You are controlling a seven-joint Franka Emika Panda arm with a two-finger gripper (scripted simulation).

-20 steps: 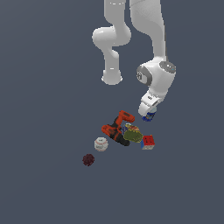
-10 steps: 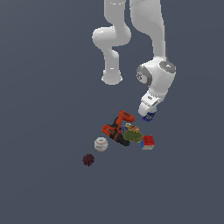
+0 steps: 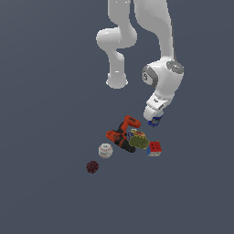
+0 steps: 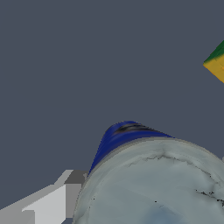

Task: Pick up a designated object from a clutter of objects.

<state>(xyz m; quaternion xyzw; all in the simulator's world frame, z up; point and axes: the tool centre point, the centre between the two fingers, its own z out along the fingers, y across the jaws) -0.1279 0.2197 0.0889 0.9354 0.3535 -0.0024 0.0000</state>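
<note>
The designated object, a small blue can [image 3: 155, 122], sits between the fingers of my gripper [image 3: 154, 119], which is shut on it, up and toward the exterior view's right of the clutter of objects [image 3: 130, 139]. In the wrist view the can's pale grey-silver top [image 4: 153, 183] fills the near part of the picture, with its blue side [image 4: 122, 135] behind it and one pale finger [image 4: 43, 205] against it. The other finger is hidden. I cannot tell whether the can touches the floor.
The clutter holds an orange-red and black drill [image 3: 122, 133], a yellow-green lumpy item [image 3: 139, 142], a colour cube [image 3: 155, 148], a white baseball [image 3: 105, 150] and a dark red ball [image 3: 93, 167]. A yellow-green corner of the cube [image 4: 216, 63] shows in the wrist view.
</note>
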